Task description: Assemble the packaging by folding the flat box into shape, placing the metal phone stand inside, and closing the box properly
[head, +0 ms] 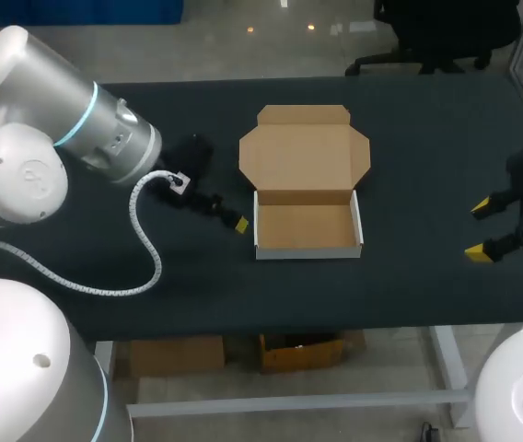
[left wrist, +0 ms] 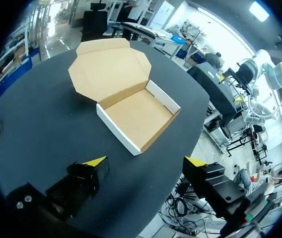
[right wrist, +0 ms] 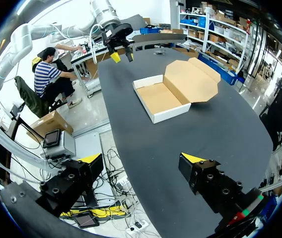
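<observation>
Shallow cardboard box, white outside, brown inside, lid flat open, sits mid-tabletop. Left gripper and right gripper are spread, empty; overhead, one left tip is hidden.

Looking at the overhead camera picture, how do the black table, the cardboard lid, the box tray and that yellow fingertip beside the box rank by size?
Largest to smallest:
1. black table
2. cardboard lid, slightly bigger than the tray
3. box tray
4. yellow fingertip, by far the smallest

A wide table with a dark matte top spans the view.
</observation>
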`<action>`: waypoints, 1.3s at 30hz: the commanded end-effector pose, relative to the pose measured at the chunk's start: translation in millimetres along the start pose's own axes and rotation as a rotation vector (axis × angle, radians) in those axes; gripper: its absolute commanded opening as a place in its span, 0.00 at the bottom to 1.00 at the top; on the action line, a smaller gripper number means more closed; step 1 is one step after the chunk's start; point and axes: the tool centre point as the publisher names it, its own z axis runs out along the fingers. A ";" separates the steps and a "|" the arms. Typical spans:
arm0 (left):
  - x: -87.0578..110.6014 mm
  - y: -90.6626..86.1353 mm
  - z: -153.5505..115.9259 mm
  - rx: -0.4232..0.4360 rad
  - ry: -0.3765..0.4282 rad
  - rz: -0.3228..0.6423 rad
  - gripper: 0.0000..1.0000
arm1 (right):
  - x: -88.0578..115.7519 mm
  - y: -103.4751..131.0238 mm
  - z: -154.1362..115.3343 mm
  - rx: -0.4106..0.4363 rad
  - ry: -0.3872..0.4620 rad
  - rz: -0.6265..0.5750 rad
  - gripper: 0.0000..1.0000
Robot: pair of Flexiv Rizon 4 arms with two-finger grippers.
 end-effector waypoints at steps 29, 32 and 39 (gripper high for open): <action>46.0 33.2 -77.4 -0.008 -0.084 -0.166 1.00 | 19.9 -20.1 -49.9 -0.003 0.004 0.366 1.00; 49.5 32.9 -81.6 -0.024 -0.086 -0.211 1.00 | 25.4 -21.5 -59.0 0.000 0.001 0.408 1.00; 56.5 33.1 -95.1 -0.050 -0.082 -0.330 1.00 | 40.8 -23.5 -80.7 0.000 0.001 0.495 1.00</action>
